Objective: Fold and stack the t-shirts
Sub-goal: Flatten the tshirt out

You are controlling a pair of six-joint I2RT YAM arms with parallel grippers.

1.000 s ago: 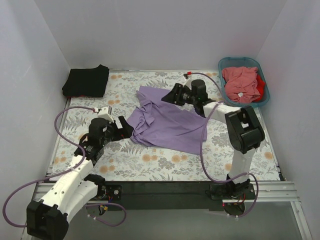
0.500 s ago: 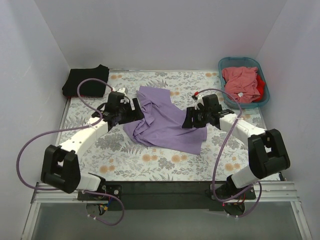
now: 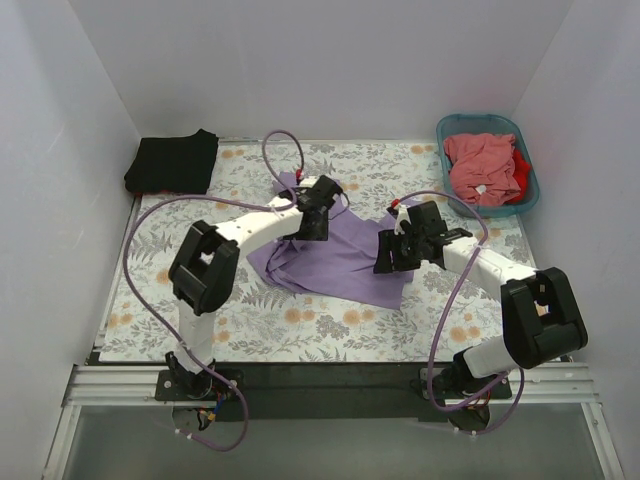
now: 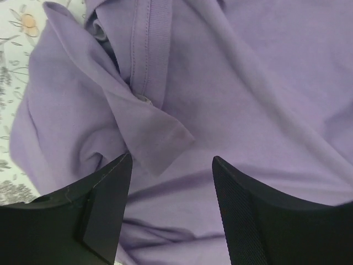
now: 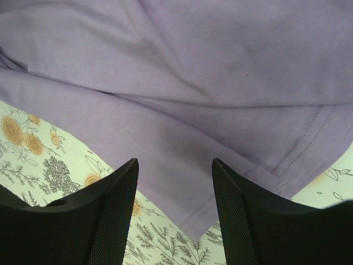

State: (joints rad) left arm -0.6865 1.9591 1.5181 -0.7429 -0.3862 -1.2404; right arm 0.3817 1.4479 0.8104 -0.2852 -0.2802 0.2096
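Observation:
The lavender-purple t-shirt (image 3: 340, 255) lies crumpled in the middle of the floral table. My left gripper (image 3: 310, 226) is open just above its upper part; in the left wrist view (image 4: 172, 165) the fingers straddle a folded flap and a seam. My right gripper (image 3: 385, 258) is open over the shirt's right hem corner; in the right wrist view (image 5: 175, 165) the hem corner (image 5: 231, 204) lies between the fingers. A black t-shirt (image 3: 173, 162) lies folded at the back left. A salmon-pink t-shirt (image 3: 482, 166) and a red one (image 3: 521, 170) lie in the basket.
A teal plastic basket (image 3: 525, 205) stands at the back right corner. White walls close in the table on three sides. The floral cloth (image 3: 300, 325) covers the table around the shirt. Purple cables loop from both arms.
My left arm has swung from the left front across to the purple shirt's upper part. My right arm has moved from the shirt's back edge down to its right hem. The shirt has barely shifted.

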